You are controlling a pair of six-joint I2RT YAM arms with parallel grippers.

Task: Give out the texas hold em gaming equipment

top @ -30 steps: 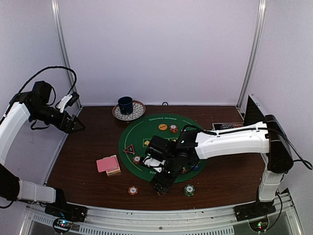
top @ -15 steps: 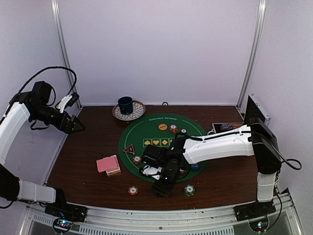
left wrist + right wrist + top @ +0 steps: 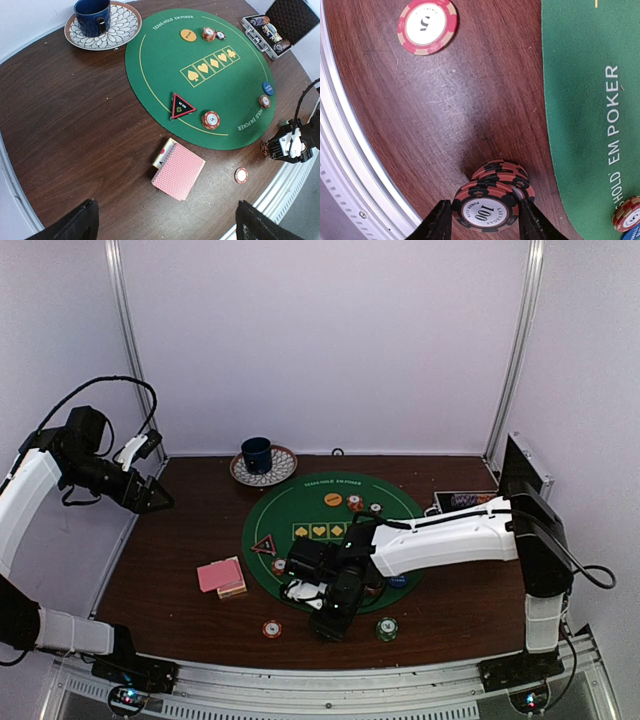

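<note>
My right gripper [image 3: 485,220] is shut on a small stack of orange-and-black striped poker chips [image 3: 487,210], the top one marked 100, just above the bare wood beside the green mat's [image 3: 590,75] near edge. In the top view it [image 3: 333,623] is near the front edge. A red-and-white chip [image 3: 427,26] lies to its left and a green chip [image 3: 387,628] to its right. My left gripper [image 3: 167,220] is open and empty, high over the table's left side. The pink-backed cards [image 3: 178,171] lie below it. A red-edged triangle marker [image 3: 182,106] is on the mat.
A blue cup on a patterned saucer [image 3: 257,453] stands at the back. The open black case [image 3: 280,25] with chips is at the right. A yellow disc [image 3: 188,35], a blue disc [image 3: 268,88] and several chips lie on the mat. A metal rail [image 3: 350,165] runs along the front edge.
My right arm has shifted a little lower with the chip stack in its grip. The left arm has not moved.
</note>
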